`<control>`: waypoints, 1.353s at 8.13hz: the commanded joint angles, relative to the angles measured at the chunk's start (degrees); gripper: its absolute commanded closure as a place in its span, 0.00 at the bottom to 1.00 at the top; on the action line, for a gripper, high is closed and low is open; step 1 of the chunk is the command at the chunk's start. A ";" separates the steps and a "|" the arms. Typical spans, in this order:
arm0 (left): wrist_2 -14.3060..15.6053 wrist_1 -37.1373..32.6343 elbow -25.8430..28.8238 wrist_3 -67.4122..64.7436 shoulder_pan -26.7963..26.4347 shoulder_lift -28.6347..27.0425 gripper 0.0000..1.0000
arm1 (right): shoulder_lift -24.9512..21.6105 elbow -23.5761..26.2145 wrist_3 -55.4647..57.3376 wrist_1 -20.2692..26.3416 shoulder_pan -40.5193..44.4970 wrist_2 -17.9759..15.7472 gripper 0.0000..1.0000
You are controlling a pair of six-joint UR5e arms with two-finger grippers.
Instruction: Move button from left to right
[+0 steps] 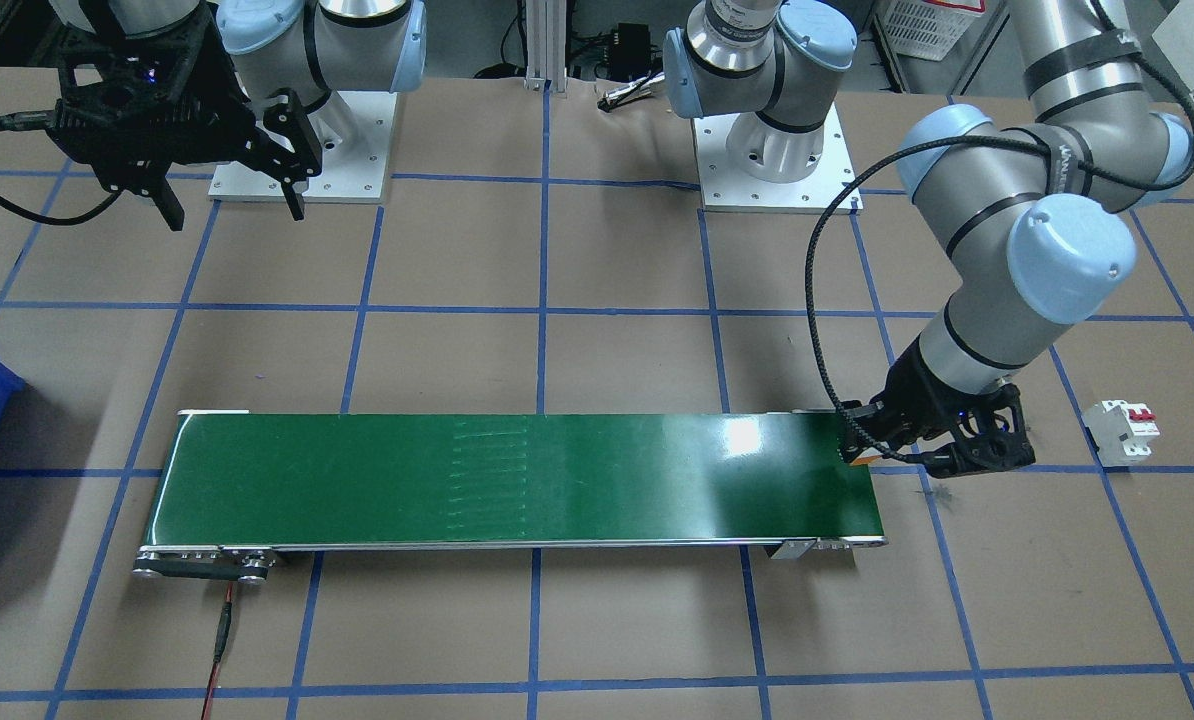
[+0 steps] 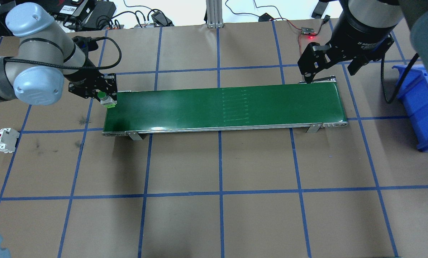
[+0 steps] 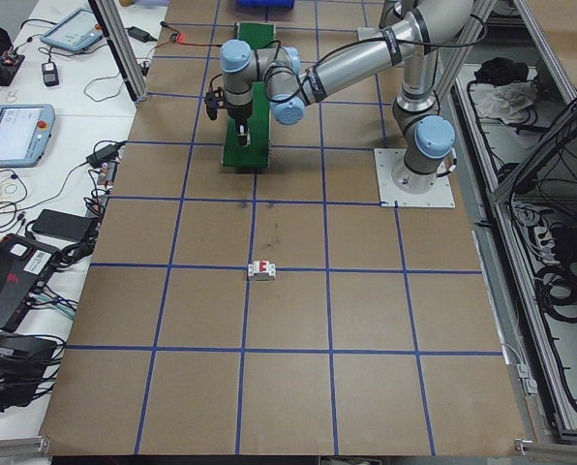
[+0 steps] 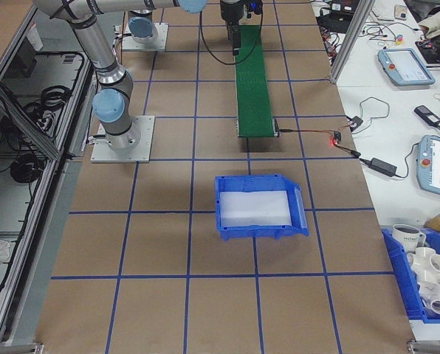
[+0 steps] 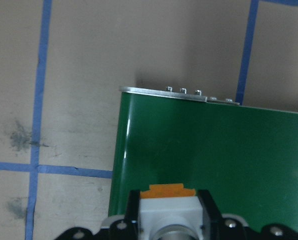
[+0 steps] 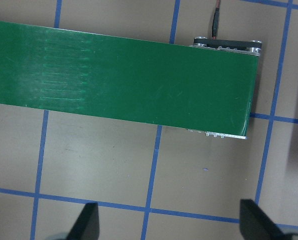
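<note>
Nearest my left wrist camera, the button (image 5: 168, 218) fills the bottom edge: white body, orange tab on the far side, pinched between the two black fingers (image 5: 207, 210) of the left gripper (image 2: 98, 92). So that gripper is closed down on the button, which in the overhead view shows its green cap at the left end of the conveyor belt (image 2: 221, 107), right over the belt's corner. I can't tell whether the button already touches the belt or hangs just above it.

I judge I'm at the placing step: button picked, carried to the belt, not yet let go. The next move calls for carrying the button further in over the belt, then a small descent until the body seats flat, then opening the jaws without tipping it.

Further along, the right gripper (image 2: 331, 64) hovers near the belt's far end, jaws wide apart and holding nothing. Beyond it sits the blue bin (image 2: 423, 107). Off to the left side the circuit breaker (image 2: 3, 139) lies on the table, well apart.
</note>
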 commanded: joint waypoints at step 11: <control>0.10 0.21 -0.81 31.74 -4.24 -2.68 0.99 | 0.20 0.03 -0.48 0.13 -0.08 -0.09 0.00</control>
